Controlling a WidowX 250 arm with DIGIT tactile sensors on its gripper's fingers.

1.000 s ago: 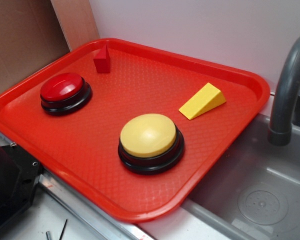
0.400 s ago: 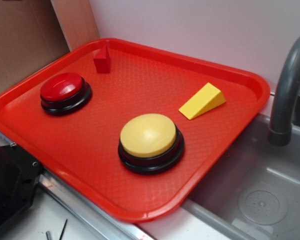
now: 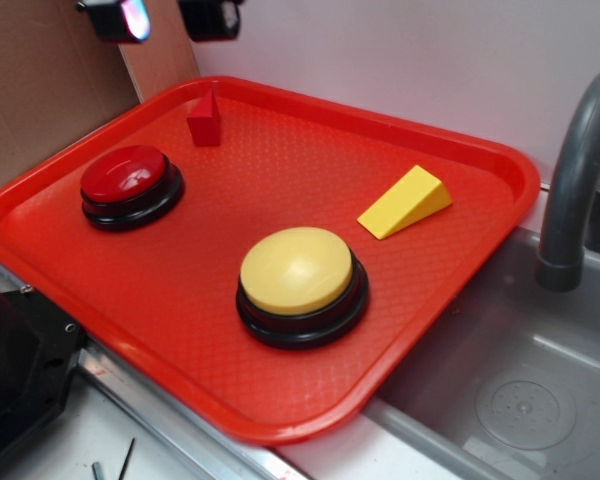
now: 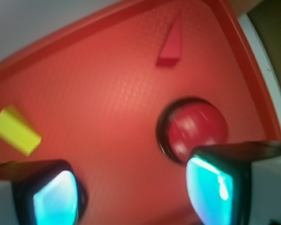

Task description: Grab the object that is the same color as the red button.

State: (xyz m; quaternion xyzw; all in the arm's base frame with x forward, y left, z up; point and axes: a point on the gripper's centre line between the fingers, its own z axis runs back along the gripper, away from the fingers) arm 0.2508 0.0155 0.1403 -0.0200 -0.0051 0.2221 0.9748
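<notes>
The small red wedge block point(image 3: 205, 120) stands near the far left corner of the red tray point(image 3: 460, 250); it also shows in the wrist view point(image 4: 171, 44). The red button point(image 3: 128, 183) on its black base sits at the tray's left, and shows in the wrist view point(image 4: 196, 127) partly behind my right fingertip point(image 4: 215, 190). My gripper point(image 3: 165, 18) hangs high at the top left, above the tray, with only its tips in view. In the wrist view the gripper point(image 4: 133, 197) is open and empty.
A yellow-domed button point(image 3: 298, 280) sits mid-tray and a yellow wedge point(image 3: 405, 203) at the right. A grey sink basin point(image 3: 510, 390) with a grey faucet point(image 3: 575, 170) lies to the right. A brown board point(image 3: 40, 80) stands behind left.
My gripper has come into the exterior view at the top left; it was out of view before. The objects on the tray have not moved.
</notes>
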